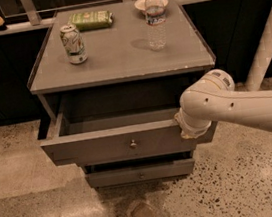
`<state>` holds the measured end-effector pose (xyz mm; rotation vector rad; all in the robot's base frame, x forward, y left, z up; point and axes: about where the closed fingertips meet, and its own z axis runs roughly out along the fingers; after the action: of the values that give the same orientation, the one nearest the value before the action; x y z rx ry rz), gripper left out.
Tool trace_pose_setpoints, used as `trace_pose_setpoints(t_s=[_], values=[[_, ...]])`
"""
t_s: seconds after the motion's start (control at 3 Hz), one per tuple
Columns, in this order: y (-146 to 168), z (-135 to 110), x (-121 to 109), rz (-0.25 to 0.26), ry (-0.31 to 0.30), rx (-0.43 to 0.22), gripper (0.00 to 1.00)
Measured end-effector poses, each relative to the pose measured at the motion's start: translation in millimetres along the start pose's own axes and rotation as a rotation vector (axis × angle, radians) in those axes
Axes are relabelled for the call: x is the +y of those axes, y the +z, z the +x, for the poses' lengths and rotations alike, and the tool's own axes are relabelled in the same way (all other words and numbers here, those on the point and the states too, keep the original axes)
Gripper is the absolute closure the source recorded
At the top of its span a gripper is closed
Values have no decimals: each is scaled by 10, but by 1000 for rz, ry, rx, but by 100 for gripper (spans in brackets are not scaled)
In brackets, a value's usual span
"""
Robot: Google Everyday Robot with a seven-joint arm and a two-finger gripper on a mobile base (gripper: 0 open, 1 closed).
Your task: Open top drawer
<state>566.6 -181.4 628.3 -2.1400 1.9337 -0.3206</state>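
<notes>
Grey top drawer (106,146) stands well out; a hard pull by the pincer (192,128) at its 3 o'clock end, open or closed I cannot tell, could unseat it.

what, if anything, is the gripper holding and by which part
Cannot be told: the gripper sits at the right end of the open top drawer front, but the arm hides any hold.
</notes>
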Motion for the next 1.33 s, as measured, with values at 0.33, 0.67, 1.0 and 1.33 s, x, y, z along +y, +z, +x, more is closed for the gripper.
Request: trace_pose_setpoints(t_s=[0.33, 0.67, 1.0, 1.33], values=[[-8, 1, 50, -6, 0, -2, 100], [-86, -36, 57, 4, -7, -16, 100], [-38, 37, 212, -1, -11, -22, 100], [-68, 28, 251, 4, -18, -30, 100]])
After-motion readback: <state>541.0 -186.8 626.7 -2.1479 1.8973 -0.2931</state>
